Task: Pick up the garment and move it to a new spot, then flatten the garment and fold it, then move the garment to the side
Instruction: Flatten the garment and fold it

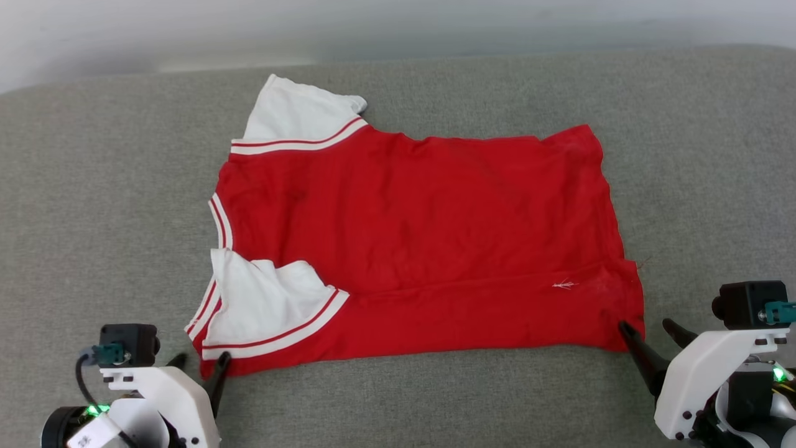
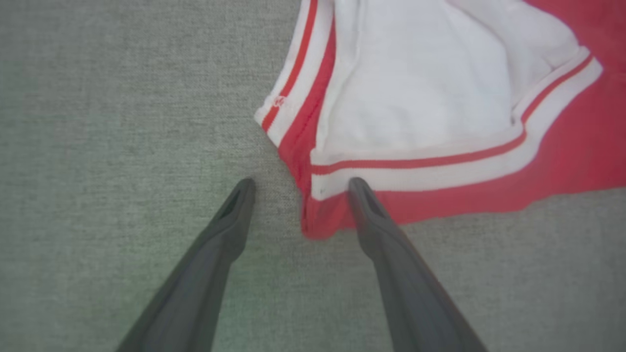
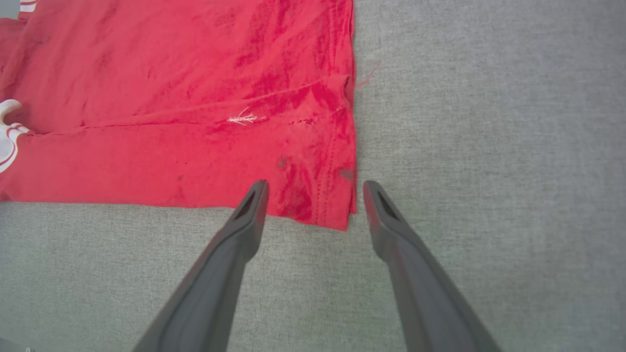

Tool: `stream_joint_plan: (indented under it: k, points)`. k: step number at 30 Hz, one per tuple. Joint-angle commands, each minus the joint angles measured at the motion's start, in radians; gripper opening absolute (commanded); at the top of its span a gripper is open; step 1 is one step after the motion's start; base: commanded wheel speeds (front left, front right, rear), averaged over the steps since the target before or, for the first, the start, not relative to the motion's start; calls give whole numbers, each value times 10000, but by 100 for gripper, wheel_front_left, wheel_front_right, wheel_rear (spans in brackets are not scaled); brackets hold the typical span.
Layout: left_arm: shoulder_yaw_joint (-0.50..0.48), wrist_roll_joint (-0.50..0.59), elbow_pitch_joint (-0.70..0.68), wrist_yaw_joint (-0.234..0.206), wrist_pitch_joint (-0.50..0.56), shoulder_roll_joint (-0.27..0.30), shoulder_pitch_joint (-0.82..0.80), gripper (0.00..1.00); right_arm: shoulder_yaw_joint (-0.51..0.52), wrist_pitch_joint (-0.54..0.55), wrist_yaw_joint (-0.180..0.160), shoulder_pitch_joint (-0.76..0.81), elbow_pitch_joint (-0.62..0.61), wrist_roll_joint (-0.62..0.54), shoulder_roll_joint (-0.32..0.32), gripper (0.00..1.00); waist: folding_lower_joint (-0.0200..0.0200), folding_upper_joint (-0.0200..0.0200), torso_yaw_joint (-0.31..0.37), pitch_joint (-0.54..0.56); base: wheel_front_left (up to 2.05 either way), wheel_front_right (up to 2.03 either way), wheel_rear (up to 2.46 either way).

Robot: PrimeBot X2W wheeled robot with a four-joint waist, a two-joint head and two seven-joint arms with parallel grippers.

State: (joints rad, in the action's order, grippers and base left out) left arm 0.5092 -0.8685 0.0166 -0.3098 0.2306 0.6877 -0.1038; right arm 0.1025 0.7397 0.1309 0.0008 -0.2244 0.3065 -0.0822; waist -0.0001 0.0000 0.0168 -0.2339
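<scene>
Head view: red jersey spread flat on grey upholstery; left gripper wide open, empty, straddling jersey's near sleeve corner; right gripper likewise at its near hem corner; risk: pinching only the top layer, or one corner slipping, would skew the fold.

Soft, even light; one hazy wrist picture.
Diffuse brightness with no clear source leaves only faint shadows under the garment edges on the grey cloth surface. The head view is crisp, its top band washed pale. The left wrist view is milky and soft, the left pincer blurring toward the bottom edge; the right wrist view is sharper, showing weave.
</scene>
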Motion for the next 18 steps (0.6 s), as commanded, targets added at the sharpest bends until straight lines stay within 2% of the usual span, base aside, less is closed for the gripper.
stream_joint_plan:
  k: [1,5,9,10,11,12,18]
  points:
    - [7,-53,151,9,68,-29,-87,100,-2,-39,-4,-90,-80,-73,84,100,1,0,88,-202,0,0,0]
    - [296,37,703,41,346,-43,-94,100,-2,-66,-4,-178,-175,-52,131,100,1,0,136,-371,0,0,0]
    - [764,-184,1205,424,785,-309,120,100,-61,-76,-4,-258,-262,-53,96,100,1,0,154,-366,0,0,0]
    - [867,-219,1278,505,868,-360,180,53,-65,-64,-4,-249,-276,-82,49,100,1,0,137,-317,0,0,0]
    - [939,-279,1309,597,883,-428,228,24,-75,-47,-4,-261,-278,-105,-5,100,1,0,122,-257,0,0,0]
    - [969,-350,1304,699,849,-543,264,0,-83,-31,-4,-281,-278,-141,-73,100,1,0,103,-182,0,0,0]
    - [701,-241,955,956,92,-585,27,0,-170,223,-2,-280,-60,-394,-465,100,1,0,-80,186,0,0,0]
